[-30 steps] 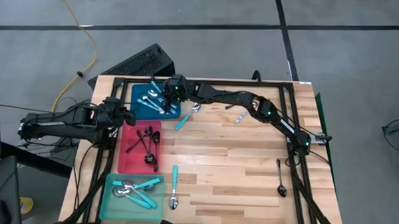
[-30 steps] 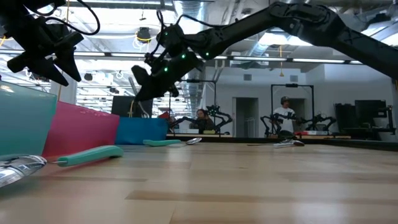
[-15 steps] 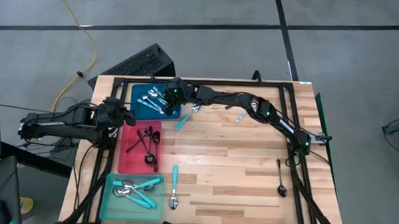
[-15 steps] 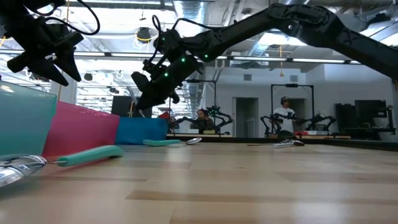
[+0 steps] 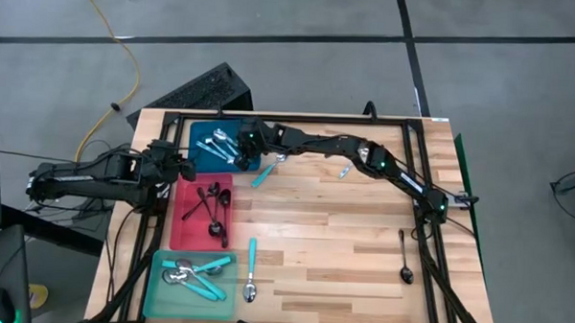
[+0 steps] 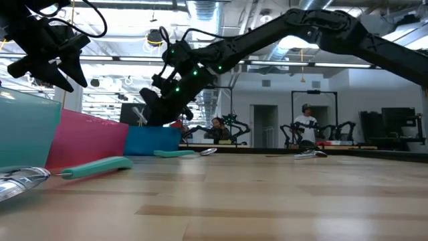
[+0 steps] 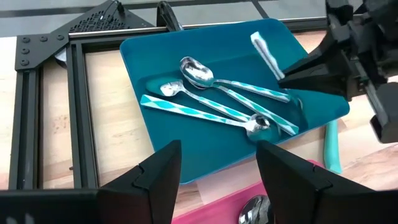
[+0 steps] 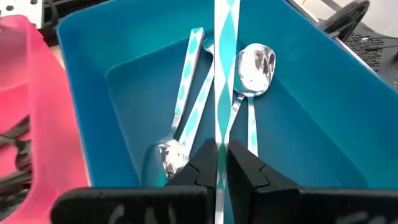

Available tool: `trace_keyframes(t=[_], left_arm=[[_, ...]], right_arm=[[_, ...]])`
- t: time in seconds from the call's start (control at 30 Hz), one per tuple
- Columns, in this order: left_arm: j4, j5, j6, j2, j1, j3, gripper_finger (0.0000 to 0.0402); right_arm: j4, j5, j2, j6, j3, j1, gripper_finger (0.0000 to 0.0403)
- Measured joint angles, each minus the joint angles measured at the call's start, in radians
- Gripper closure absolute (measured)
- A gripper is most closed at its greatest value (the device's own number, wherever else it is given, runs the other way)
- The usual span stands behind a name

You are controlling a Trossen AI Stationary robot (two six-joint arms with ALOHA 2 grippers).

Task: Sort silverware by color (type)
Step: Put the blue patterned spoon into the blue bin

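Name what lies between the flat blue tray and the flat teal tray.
The flat red tray holding black spoons lies between the blue tray and the teal tray, in the high view.

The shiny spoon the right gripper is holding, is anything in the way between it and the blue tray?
Nothing visible blocks it. The right gripper is shut on the shiny spoon and hangs right over the blue tray. Four shiny spoons already lie inside, with bare tray floor beside them.

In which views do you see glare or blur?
Low view: bright ceiling lights glare behind the right gripper, and the near spoon is soft. Right wrist view: the held spoon and the blue tray are clear, with a bright reflection on one spoon bowl.
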Motion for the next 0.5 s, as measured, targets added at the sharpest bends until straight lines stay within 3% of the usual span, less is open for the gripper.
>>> trace_keyframes(t=[0.5], left_arm=[[-0.017, 0.006, -0.017, 0.000, 0.000, 0.000, 0.0207]], right_arm=[[0.047, 0.003, 0.019, -0.011, 0.000, -0.001, 0.0349]])
